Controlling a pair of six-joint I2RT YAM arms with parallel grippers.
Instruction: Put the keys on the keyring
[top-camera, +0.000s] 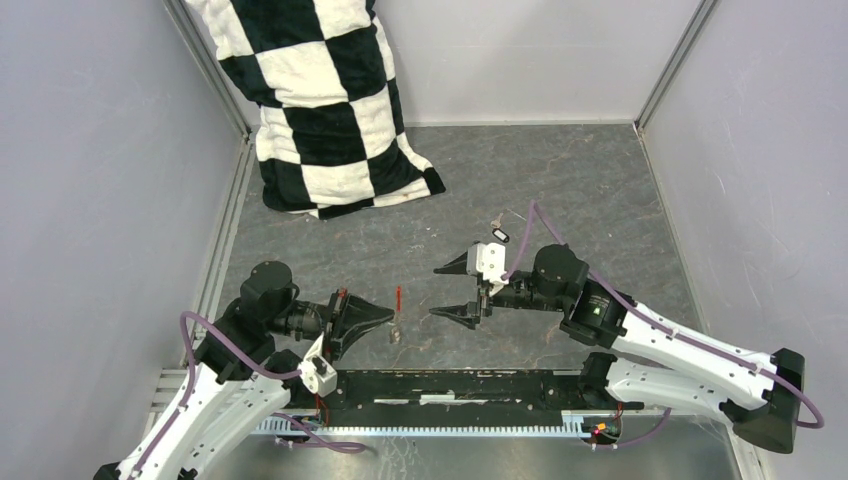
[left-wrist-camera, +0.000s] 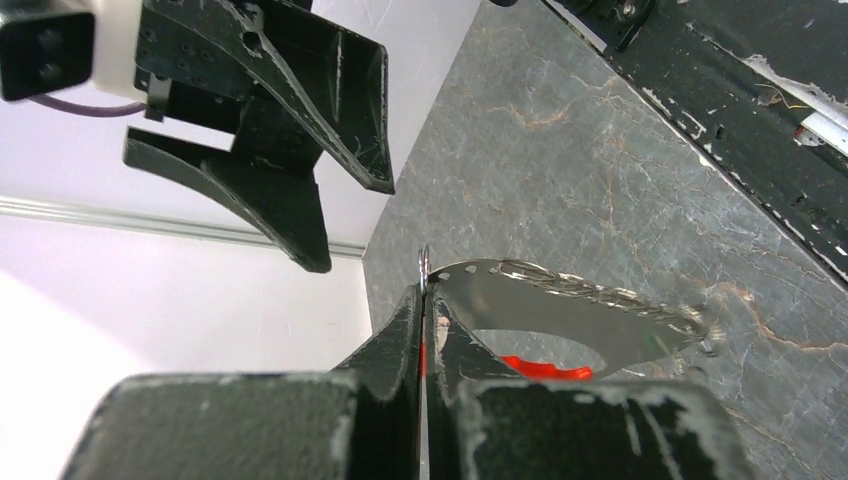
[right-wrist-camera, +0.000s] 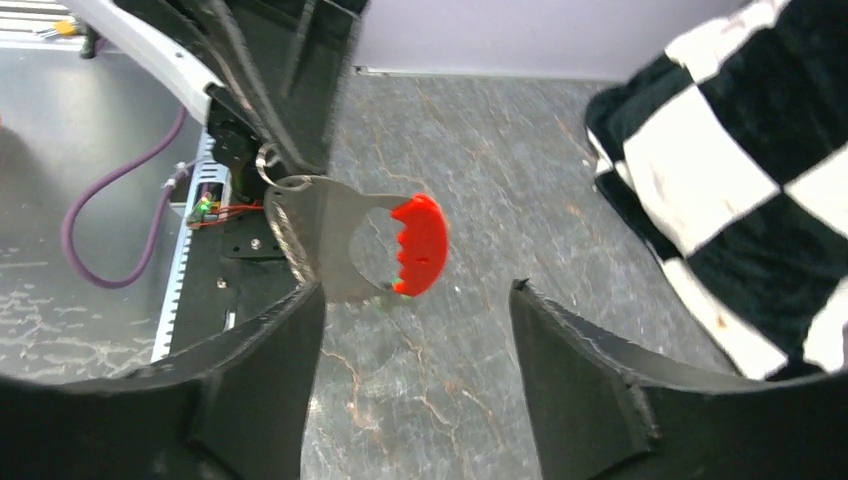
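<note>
My left gripper (top-camera: 388, 318) is shut on the keyring's thin ring (left-wrist-camera: 424, 268) and holds it well above the table. The keyring's flat metal piece (left-wrist-camera: 560, 310) and red plastic piece (top-camera: 398, 297) hang beyond the fingers, with the strip (top-camera: 395, 333) dangling below. In the right wrist view the red piece (right-wrist-camera: 420, 243) and metal piece (right-wrist-camera: 325, 235) sit just ahead of my right gripper (right-wrist-camera: 415, 300). That gripper (top-camera: 438, 290) is open and empty, facing the keyring. The black-tagged key (top-camera: 500, 236) lies on the table behind it. A faint green spot (right-wrist-camera: 388, 296) shows under the metal piece; I cannot tell whether it is the green key.
A black-and-white checkered pillow (top-camera: 320, 110) leans in the far left corner and shows at the right of the right wrist view (right-wrist-camera: 740, 160). Walls enclose the grey marbled table (top-camera: 560, 180) on three sides. A black rail (top-camera: 470, 385) runs along the near edge.
</note>
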